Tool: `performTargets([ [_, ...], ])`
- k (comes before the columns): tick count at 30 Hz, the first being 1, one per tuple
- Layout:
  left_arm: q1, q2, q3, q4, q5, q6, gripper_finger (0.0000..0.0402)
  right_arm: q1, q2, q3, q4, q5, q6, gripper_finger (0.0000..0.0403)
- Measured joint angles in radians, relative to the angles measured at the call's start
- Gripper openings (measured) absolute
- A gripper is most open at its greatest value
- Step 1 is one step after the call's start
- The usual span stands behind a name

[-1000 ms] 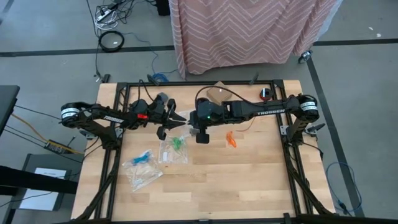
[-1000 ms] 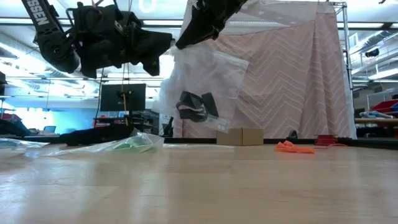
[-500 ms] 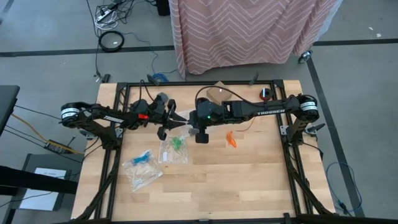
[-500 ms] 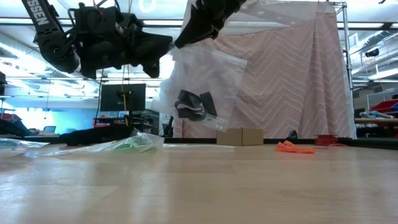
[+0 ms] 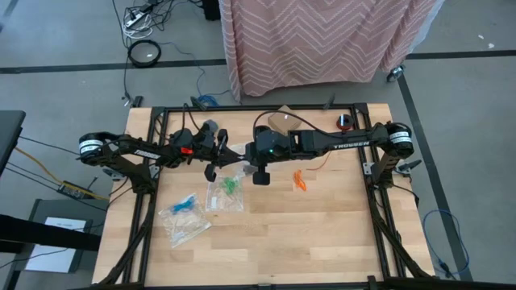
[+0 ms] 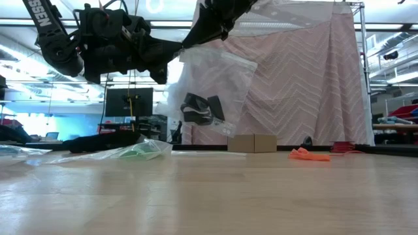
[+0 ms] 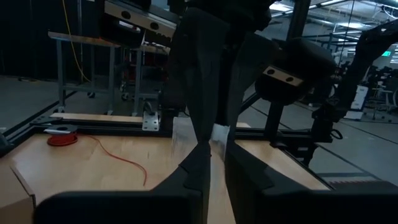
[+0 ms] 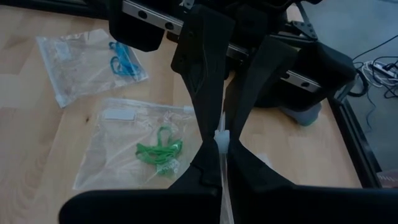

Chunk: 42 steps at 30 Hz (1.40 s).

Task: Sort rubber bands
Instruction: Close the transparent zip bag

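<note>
A clear zip bag (image 6: 219, 85) with black rubber bands (image 6: 201, 109) inside hangs above the table's middle, its top edge slanting. My right gripper (image 8: 222, 148) and my left gripper (image 7: 215, 149) meet nose to nose at the bag's upper corner (image 6: 185, 51), only the right one shut on it. Loose orange rubber bands (image 5: 299, 180) lie on the wood to the right. Green rubber bands (image 8: 158, 150) and blue rubber bands (image 8: 122, 58) lie in their own clear bags on the table. My left gripper has the bag's top strip at its corner (image 7: 219, 133) between its two parted fingers, coming about level from the table's left. The bag hangs clear of the table. My right gripper pinches the same top strip (image 8: 221, 138) between its fingertips, slanting down from the right. The bag hangs below the fingers, tilted, with the black bands low inside it.
Near the left front lies another clear bag (image 5: 190, 229). A cardboard box (image 5: 280, 119) and a red spool (image 5: 344, 122) with a thin red wire sit at the far edge. Bare wood stretches along the near and right side.
My left gripper has narrowed its fingers around the bag's top corner beside the right gripper's fingers. The hanging bag has swung a little, its top edge now slanting more steeply. Both arms have stayed in place.
</note>
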Motion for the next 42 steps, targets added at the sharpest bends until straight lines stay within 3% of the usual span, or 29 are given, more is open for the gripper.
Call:
performTargets([
  [42, 0.0, -0.001, 0.0, 0.006, 0.022, -0.007, 0.0051, 0.0, -0.001, -0.015, 0.002, -0.003, -0.005, 0.0],
])
